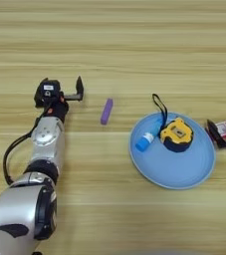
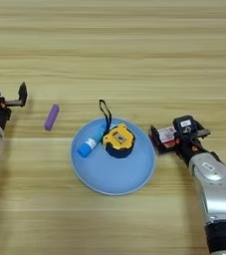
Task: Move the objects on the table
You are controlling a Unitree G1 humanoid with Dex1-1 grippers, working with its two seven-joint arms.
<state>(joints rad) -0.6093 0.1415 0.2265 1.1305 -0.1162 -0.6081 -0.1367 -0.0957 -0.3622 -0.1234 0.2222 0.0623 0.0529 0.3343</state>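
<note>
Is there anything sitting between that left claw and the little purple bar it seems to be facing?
Nothing visible. The left gripper is open, and only bare table lies between it and the purple bar to its right. The blue plate lies beyond the bar, not in between.

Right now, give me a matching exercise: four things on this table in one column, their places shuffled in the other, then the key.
Things:
1. tape measure
2. purple bar
3. red-and-white box
4. blue-and-white tube

Places:
A. bare wood, between the left gripper and the blue plate
B. on the plate, left part
C. at the right gripper, right of the plate
D. on the plate, strap trailing over the far rim

Pairs: 1-D, 2-A, 3-C, 4-B
</note>
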